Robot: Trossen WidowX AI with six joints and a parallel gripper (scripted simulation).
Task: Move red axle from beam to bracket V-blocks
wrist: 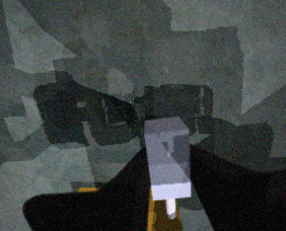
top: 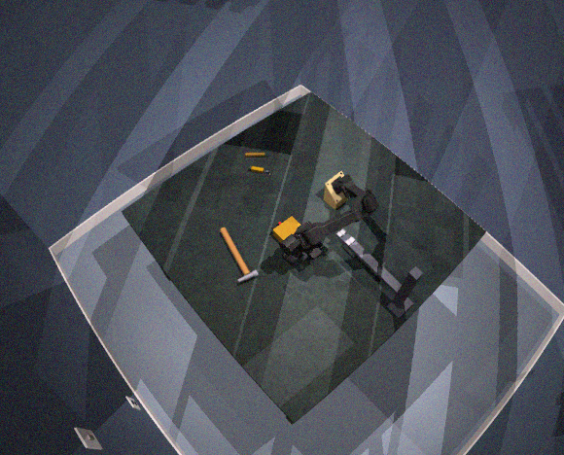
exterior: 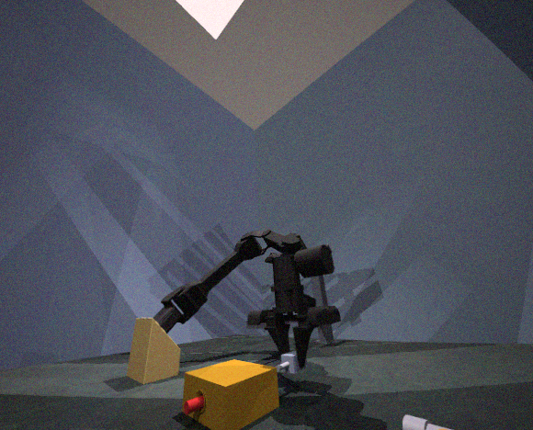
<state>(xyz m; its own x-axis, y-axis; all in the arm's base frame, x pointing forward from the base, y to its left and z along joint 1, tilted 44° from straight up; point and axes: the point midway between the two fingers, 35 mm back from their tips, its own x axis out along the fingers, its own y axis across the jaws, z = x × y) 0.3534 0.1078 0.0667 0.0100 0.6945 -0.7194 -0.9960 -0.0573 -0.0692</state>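
Beside the far end of the orange beam [top: 287, 227] [exterior: 253, 393] [wrist: 162, 221], you have the gripper [top: 299, 250] [exterior: 293, 361] [wrist: 165, 150] closed partway on a grey pin-ended push block [exterior: 288, 362] [wrist: 169, 158]; its slim peg points toward the beam, and contact is unclear. The red axle [top: 279, 224] [exterior: 193, 405] is in the beam, its rounded end poking from the opposite face. You seem to be at the push-out stage, the tool in hand; extraction, setting down the tool, placing the axle and the final release and retreat remain. What looks like the bracket [top: 374, 267] is a long, dull grey bar with an upright at one end and pale V-blocks [top: 349, 240] at the other, no axle visible on them. The beam is a smooth, matte, sharp-edged box with a round bore; the axle is a plain cylinder.
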